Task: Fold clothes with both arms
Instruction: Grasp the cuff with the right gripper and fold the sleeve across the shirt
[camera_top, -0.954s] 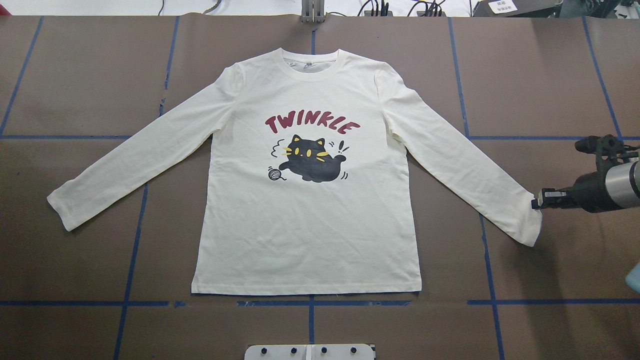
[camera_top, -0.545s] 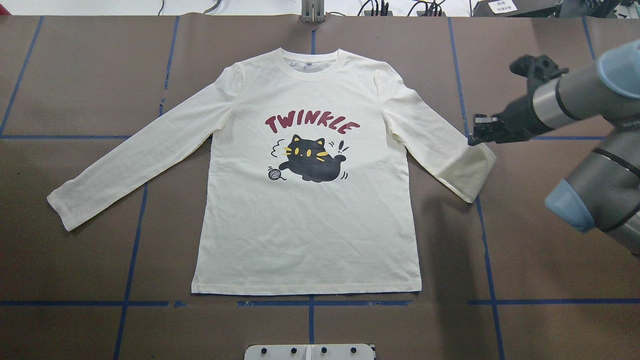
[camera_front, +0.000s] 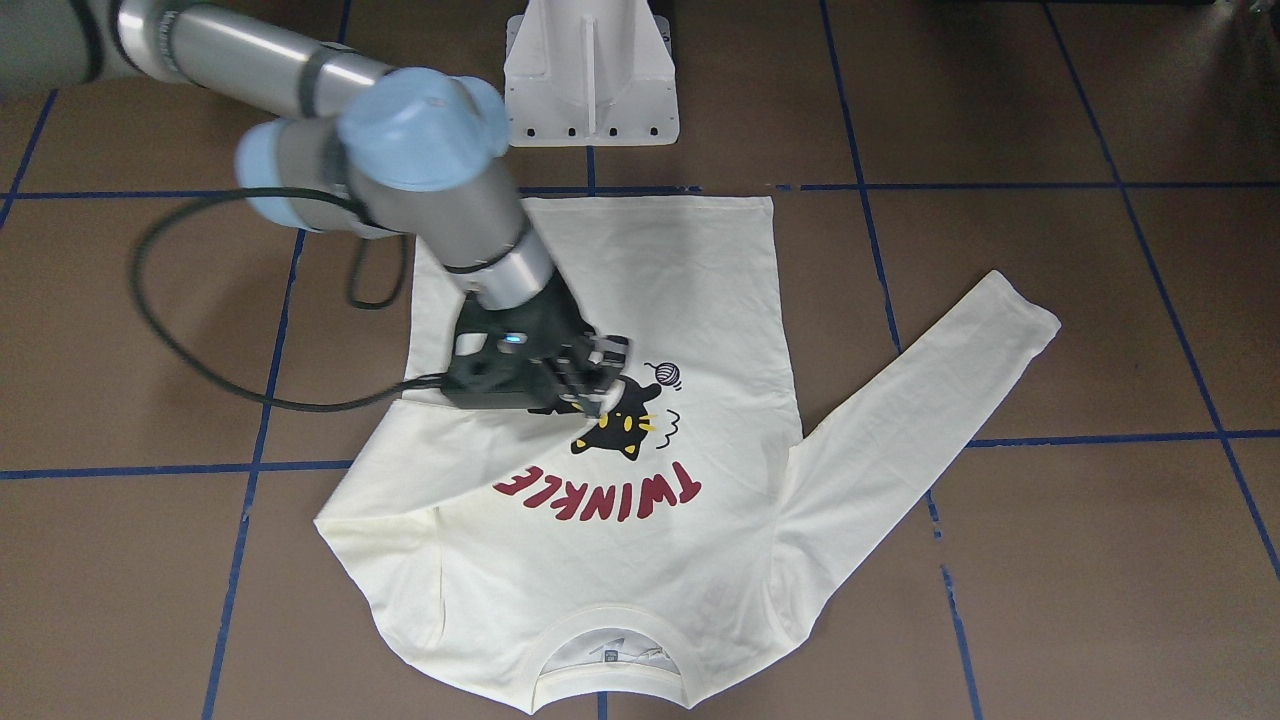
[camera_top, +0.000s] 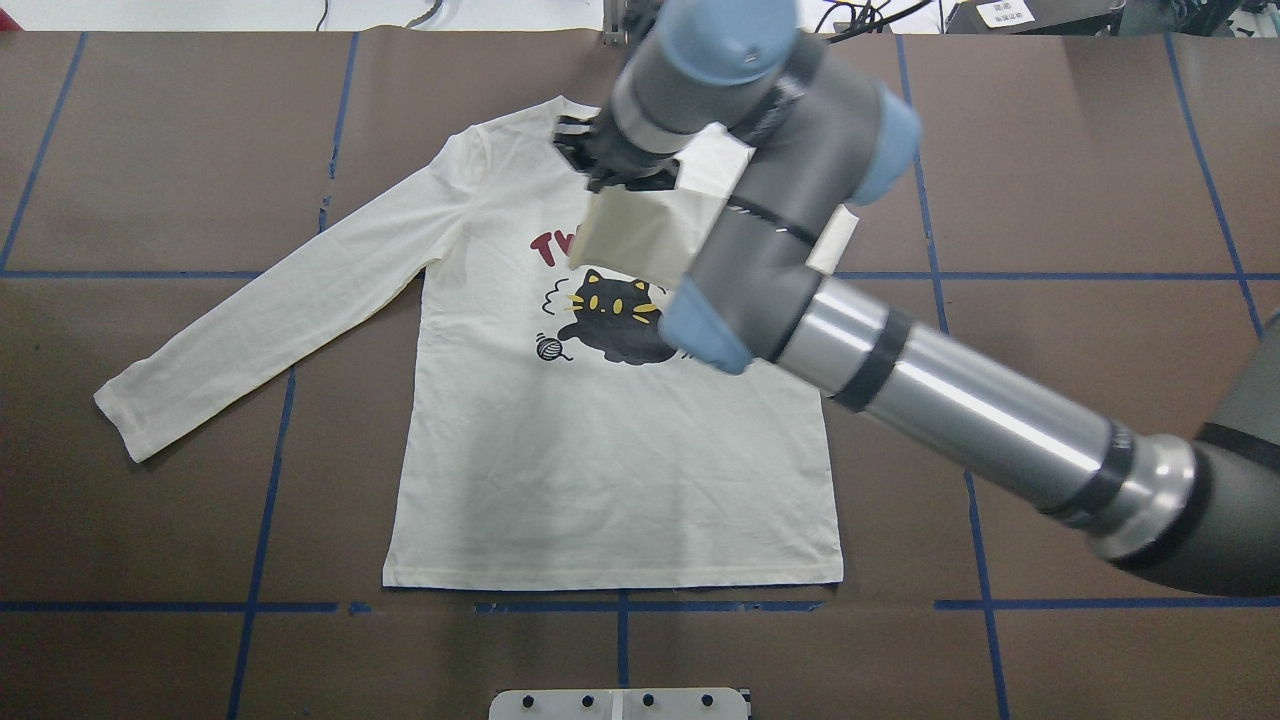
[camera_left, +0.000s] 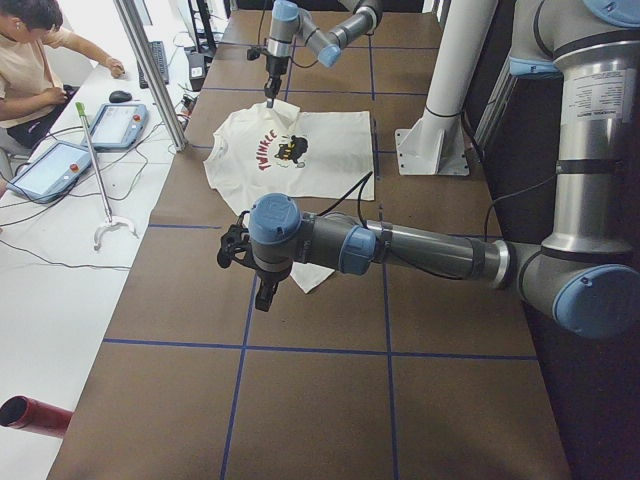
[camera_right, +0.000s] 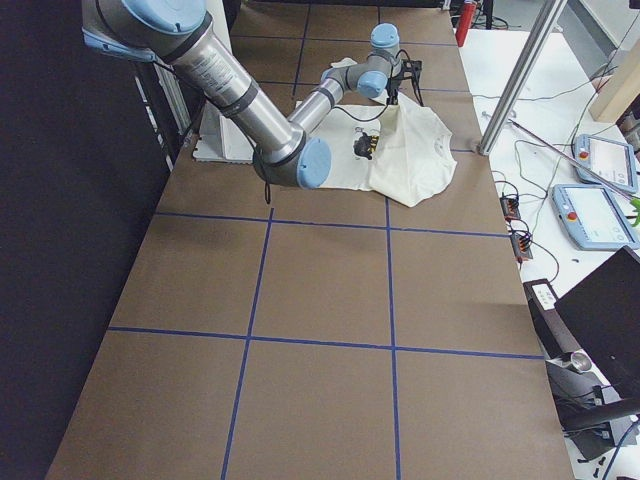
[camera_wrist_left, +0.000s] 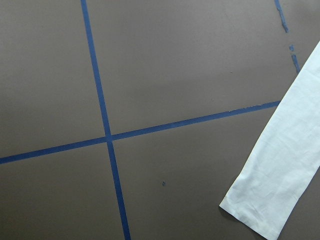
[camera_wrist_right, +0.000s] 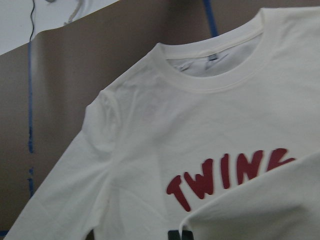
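The matte brown bench (camera_top: 150, 150), marked into large squares by blue tape lines (camera_top: 150, 606), carries a cream long-sleeved T-shirt (camera_top: 600, 470) lying print-side up (the sleeve on the robot's left stretched flat across one line), with a white metal pedestal base (camera_front: 590, 90) near its hem.

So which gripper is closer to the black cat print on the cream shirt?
Right. The right gripper hangs directly over the black cat print, clamped on the cream T-shirt's sleeve. The left gripper sits far off, out by the other sleeve's cuff.
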